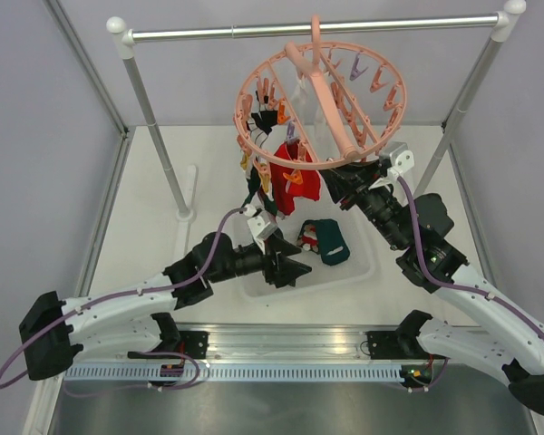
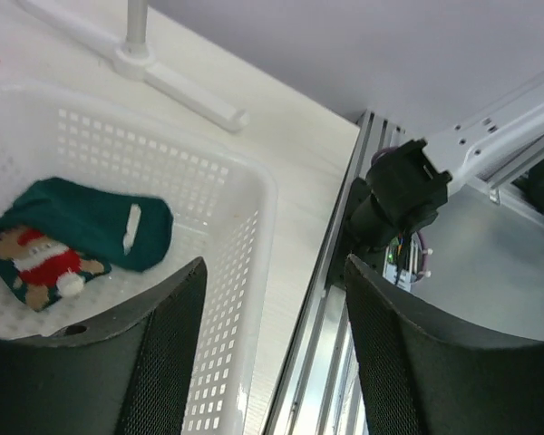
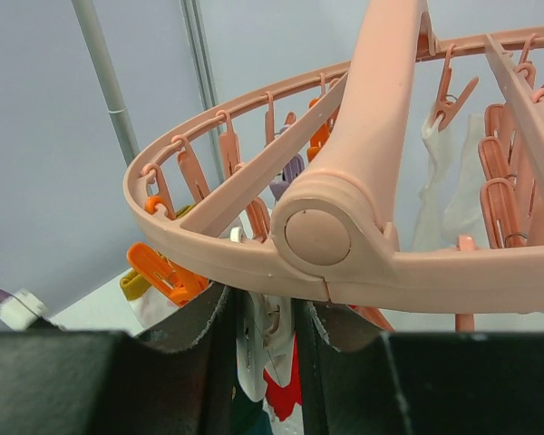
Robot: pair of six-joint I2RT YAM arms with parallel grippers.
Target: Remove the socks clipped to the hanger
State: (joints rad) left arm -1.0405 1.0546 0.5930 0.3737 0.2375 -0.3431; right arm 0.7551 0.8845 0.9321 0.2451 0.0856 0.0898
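Observation:
The salmon-pink ring hanger (image 1: 322, 104) hangs by its hook from the rail. A red sock (image 1: 296, 178) and darker socks (image 1: 258, 195) are clipped under its near-left rim, and white socks (image 3: 444, 181) hang at the far side. My right gripper (image 1: 344, 178) is just under the ring's near edge (image 3: 254, 263). Its jaws are closed narrowly on a white clip (image 3: 258, 349), with red sock (image 3: 286, 390) below. My left gripper (image 1: 290, 263) is open and empty (image 2: 274, 272) over the white perforated tray's (image 2: 254, 190) near edge. A dark teal Santa sock (image 2: 82, 231) lies in the tray (image 1: 367, 267).
The silver rail (image 1: 308, 29) rests on two slanted uprights (image 1: 159, 136) (image 1: 467, 95). The left upright's white foot (image 2: 177, 86) lies beside the tray. An aluminium mounting rail (image 1: 281, 349) runs along the near table edge, and grey walls close in both sides.

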